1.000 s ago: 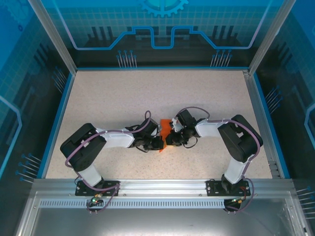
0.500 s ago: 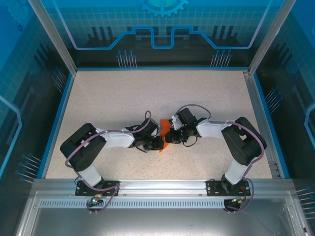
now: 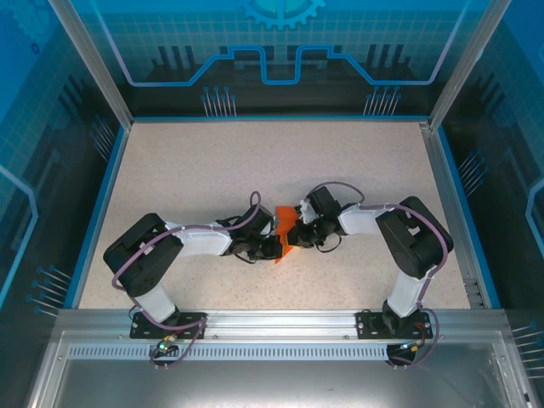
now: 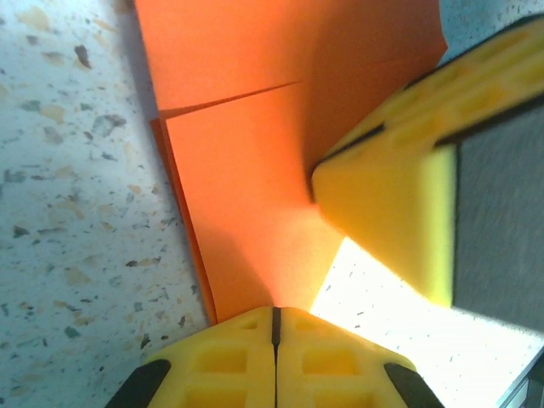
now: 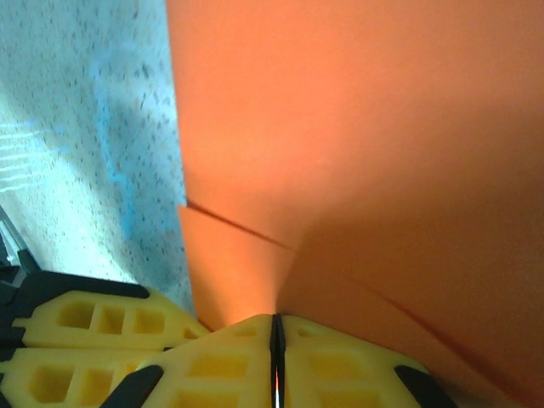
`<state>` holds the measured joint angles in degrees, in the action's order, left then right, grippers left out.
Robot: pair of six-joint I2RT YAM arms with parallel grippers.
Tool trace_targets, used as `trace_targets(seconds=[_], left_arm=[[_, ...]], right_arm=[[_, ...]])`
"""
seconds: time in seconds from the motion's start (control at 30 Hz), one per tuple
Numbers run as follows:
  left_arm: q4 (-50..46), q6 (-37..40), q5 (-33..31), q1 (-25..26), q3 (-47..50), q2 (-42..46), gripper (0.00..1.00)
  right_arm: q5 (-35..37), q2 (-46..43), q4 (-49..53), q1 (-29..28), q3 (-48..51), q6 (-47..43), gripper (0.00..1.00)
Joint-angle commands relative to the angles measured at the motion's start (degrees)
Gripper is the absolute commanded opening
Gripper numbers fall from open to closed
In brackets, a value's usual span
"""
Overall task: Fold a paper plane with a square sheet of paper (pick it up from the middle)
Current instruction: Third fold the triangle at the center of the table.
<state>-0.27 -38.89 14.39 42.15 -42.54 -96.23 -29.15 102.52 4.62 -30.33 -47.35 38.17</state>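
The square sheet of paper (image 3: 286, 228) is bright orange and folded into a smaller creased shape, held just above the middle of the table between both grippers. In the left wrist view, my left gripper (image 4: 274, 316) is shut on the paper's (image 4: 246, 170) narrow lower end, with an overlapping flap edge across it. A yellow finger (image 4: 387, 204) of the right gripper presses on the paper from the right. In the right wrist view, my right gripper (image 5: 274, 327) is shut on the paper (image 5: 357, 127) where two folded layers meet. The left gripper's yellow fingers (image 5: 93, 333) sit at lower left.
The speckled beige table (image 3: 255, 161) is bounded by a blue rim and glass walls. A metal rail (image 3: 280, 323) with both arm bases runs along the near edge. The two grippers (image 3: 274, 246) (image 3: 299, 235) meet almost tip to tip at the centre.
The right arm swayed slightly outward and came back. Its gripper sits a little farther from the left one. The paper stays pinched between them, and the left arm has not moved.
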Motion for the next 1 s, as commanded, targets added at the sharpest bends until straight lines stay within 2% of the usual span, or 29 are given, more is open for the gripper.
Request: trace_targets(seconds=[0.0,0.33,0.57,0.83,0.97], left_arm=[[-7.3,1.0,-4.1,-0.2,3.4,-1.4,0.05],[-7.2,1.3,-3.9,-0.2,3.5,-1.7,0.05],[-7.5,1.7,-3.7,-0.2,2.8,-1.9,0.05],[-7.7,2.2,-3.6,-0.2,2.1,-1.5,0.06],[-7.8,2.2,-3.3,-0.2,1.9,-1.6,0.06]], right_arm=[[4.0,1.3,0.0,4.0,-0.9,-0.6,0.12],[0.7,2.7,-2.8,10.2,-0.3,-1.3,0.13],[-1.6,1.7,-3.4,12.1,-1.0,-2.1,0.15],[-3.2,-6.4,-1.1,9.9,-0.6,-3.2,0.18],[-4.3,-5.6,-1.4,6.1,-0.7,-2.1,0.18]])
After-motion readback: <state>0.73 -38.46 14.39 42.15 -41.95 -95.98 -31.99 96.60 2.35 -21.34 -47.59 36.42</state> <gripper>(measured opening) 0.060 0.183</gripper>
